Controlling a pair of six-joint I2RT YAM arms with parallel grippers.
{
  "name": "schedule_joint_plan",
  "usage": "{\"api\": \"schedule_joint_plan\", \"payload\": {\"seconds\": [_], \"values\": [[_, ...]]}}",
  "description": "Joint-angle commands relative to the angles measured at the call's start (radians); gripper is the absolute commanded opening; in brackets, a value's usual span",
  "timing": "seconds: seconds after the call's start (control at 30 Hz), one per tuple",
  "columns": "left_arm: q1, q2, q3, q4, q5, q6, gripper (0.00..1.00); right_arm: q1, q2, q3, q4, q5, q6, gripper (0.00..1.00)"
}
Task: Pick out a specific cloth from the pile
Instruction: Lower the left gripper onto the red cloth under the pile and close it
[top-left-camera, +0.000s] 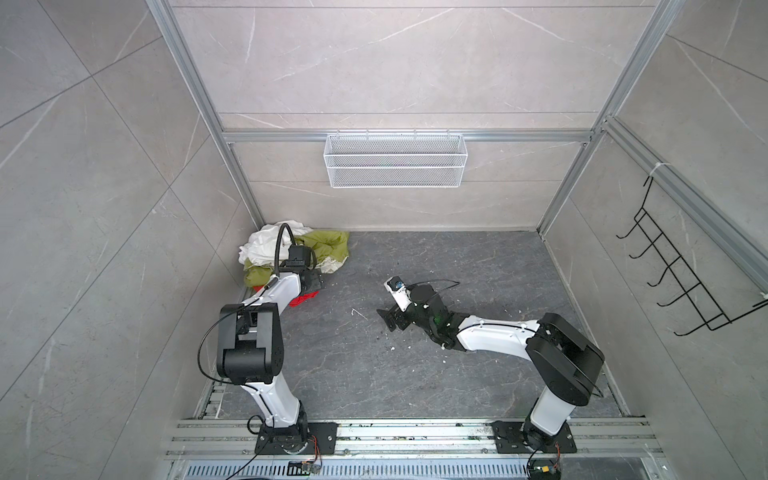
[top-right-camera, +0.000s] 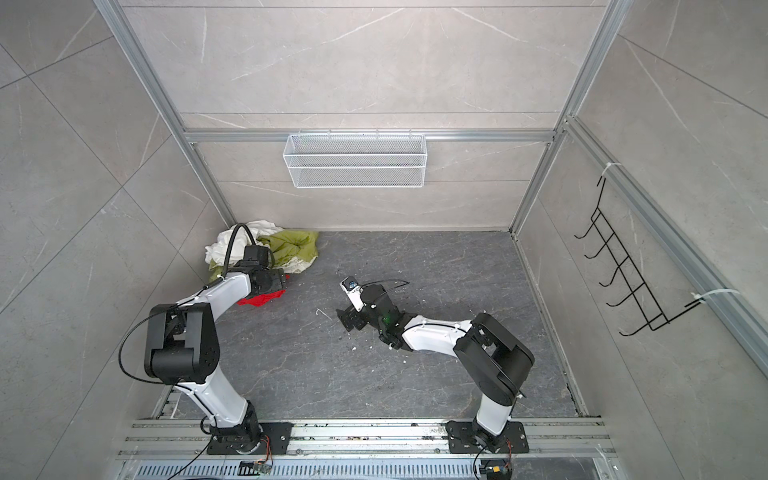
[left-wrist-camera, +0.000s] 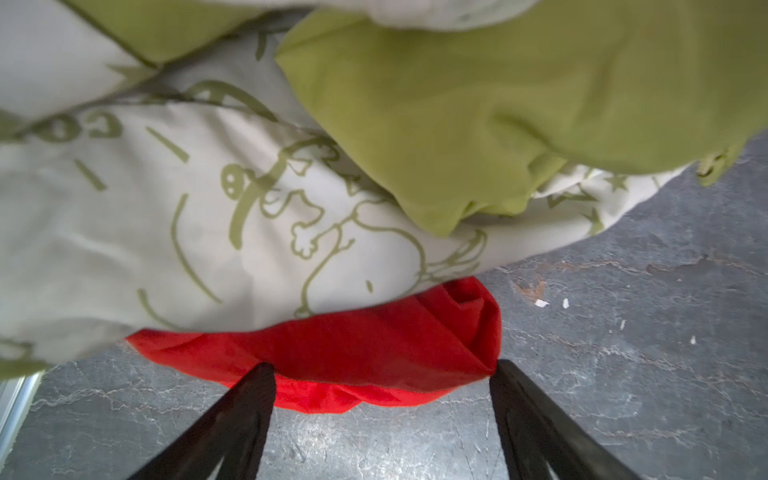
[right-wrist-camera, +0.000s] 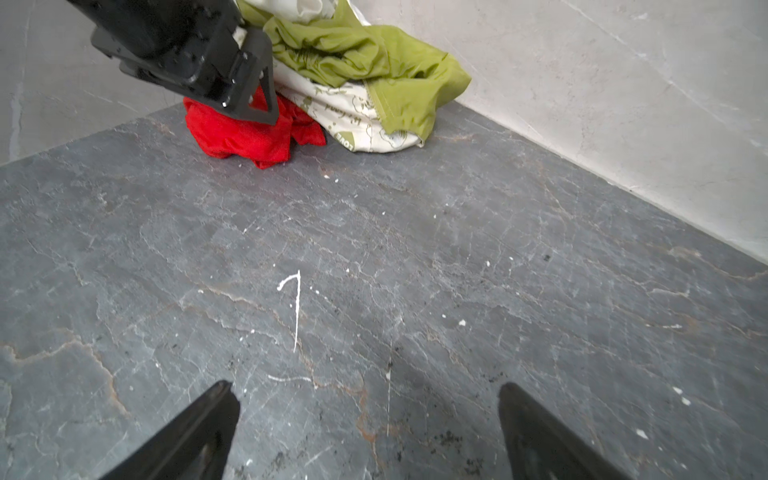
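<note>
The right gripper (right-wrist-camera: 365, 386) is hovering, jaws spread wide over the floor (right-wrist-camera: 415, 249). The left gripper (left-wrist-camera: 382, 368) is gaping wide too, the cloth (left-wrist-camera: 353, 349) lying between its tips, poking out from under the pile (left-wrist-camera: 166, 208) just beyond them.

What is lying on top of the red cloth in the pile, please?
The pale patterned part of the olive-green garment lies over one side of it; how much red cloth continues underneath is hidden.

Bright red cloth (left-wrist-camera: 353, 353), crumpled; apparently partly under the near edge of the white-and-green pile (right-wrist-camera: 374, 54)
</note>
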Motion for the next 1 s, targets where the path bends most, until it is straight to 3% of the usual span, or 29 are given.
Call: {"api": "schedule_joint_plan", "payload": {"seconds": [0.0,0.4,0.73,0.97], "values": [[-0.002,0.01,0.044,0.019,-0.055,0.012,0.83,0.006,0.033,0.042,-0.039,-0.004,-0.007,0.99],[-0.001,0.046,0.057,0.034,-0.071,0.017,0.63,0.006,0.053,0.077,-0.057,-0.006,0.0,1.0],[-0.002,0.03,0.059,0.03,-0.071,0.018,0.28,0.007,0.063,0.087,-0.059,-0.009,0.012,1.0],[-0.002,0.006,0.059,0.017,-0.075,0.018,0.15,0.006,0.06,0.09,-0.061,-0.006,0.019,1.0]]}}
